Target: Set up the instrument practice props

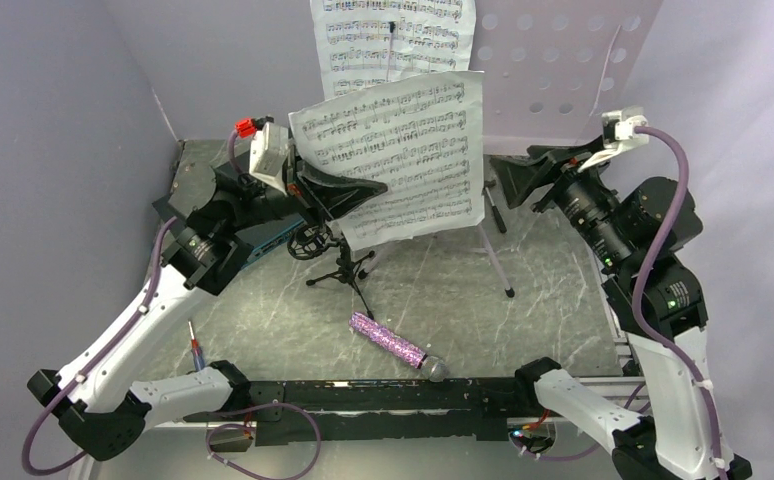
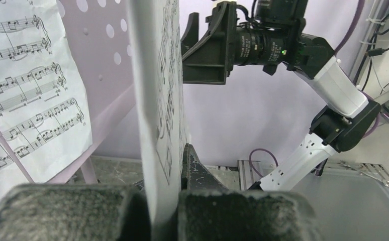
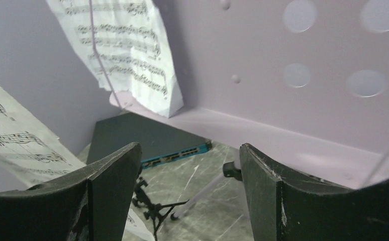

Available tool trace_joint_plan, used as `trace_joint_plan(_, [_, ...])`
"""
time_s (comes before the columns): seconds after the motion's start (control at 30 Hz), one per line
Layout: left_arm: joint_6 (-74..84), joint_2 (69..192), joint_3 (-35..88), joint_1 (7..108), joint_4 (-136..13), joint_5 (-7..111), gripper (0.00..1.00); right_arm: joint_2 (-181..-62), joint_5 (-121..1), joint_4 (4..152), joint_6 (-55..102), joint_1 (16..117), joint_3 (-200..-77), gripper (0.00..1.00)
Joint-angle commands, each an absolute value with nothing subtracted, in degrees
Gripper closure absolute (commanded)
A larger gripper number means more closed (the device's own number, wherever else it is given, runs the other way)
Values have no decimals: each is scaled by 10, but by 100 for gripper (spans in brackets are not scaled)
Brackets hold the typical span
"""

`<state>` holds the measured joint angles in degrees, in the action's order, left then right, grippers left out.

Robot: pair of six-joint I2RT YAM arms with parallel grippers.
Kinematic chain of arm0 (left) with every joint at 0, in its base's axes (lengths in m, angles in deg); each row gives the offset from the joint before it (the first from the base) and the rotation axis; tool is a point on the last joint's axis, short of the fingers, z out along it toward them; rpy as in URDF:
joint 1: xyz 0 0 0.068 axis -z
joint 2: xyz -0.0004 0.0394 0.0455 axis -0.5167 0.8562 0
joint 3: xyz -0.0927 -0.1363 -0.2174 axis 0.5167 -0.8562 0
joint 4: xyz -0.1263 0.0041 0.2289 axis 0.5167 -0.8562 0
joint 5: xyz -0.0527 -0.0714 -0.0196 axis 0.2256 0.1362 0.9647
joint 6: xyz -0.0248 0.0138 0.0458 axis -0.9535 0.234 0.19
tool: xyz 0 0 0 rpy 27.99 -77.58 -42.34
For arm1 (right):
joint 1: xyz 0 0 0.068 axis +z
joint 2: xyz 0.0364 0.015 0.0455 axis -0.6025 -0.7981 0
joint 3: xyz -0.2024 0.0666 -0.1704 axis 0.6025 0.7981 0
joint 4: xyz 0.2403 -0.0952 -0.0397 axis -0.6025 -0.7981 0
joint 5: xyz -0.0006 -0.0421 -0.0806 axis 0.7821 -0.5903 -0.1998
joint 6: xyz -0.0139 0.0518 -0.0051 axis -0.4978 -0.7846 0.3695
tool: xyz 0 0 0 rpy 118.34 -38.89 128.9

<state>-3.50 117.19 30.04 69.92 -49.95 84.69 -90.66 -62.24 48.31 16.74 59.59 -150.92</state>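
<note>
The pale-lilac perforated music stand [image 1: 553, 70] stands at the back on a silver tripod [image 1: 495, 255]. One sheet-music page [image 1: 393, 45] rests on its left half. My left gripper [image 1: 348, 195] is shut on the second page [image 1: 403, 160] and holds it upright in the air before the stand; in the left wrist view the page [image 2: 160, 100] is edge-on between the pads. My right gripper [image 1: 518, 175] is open and empty beside the stand's lower right. The purple glitter microphone [image 1: 393, 345] lies on the table near the front. The small black mic stand [image 1: 338, 262] stands under the held page.
A dark flat box with a teal edge [image 3: 147, 140] lies at the back left under my left arm. A red-handled tool [image 1: 196, 350] lies at the front left. Lilac walls close in the left, back and right. A black rail [image 1: 383, 395] runs along the near edge.
</note>
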Motion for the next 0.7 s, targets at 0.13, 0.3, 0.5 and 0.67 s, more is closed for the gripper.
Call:
trace_joint_plan(0.13, [-10,1221,392,698,-488,858,97,-894,-707,476,197,595,-1568,28])
trace_joint_plan(0.3, [-16,1256,438,698,-476,878,97,-891,-736,457,200,595,-1596,29])
trace_joint_plan(0.5, [-37,1298,477,699,-442,874,97,-915,-822,429,224,595,-1637,30])
trace_joint_plan(0.67, [-29,1340,534,699,-453,863,97,-942,-870,405,233,595,-1675,28])
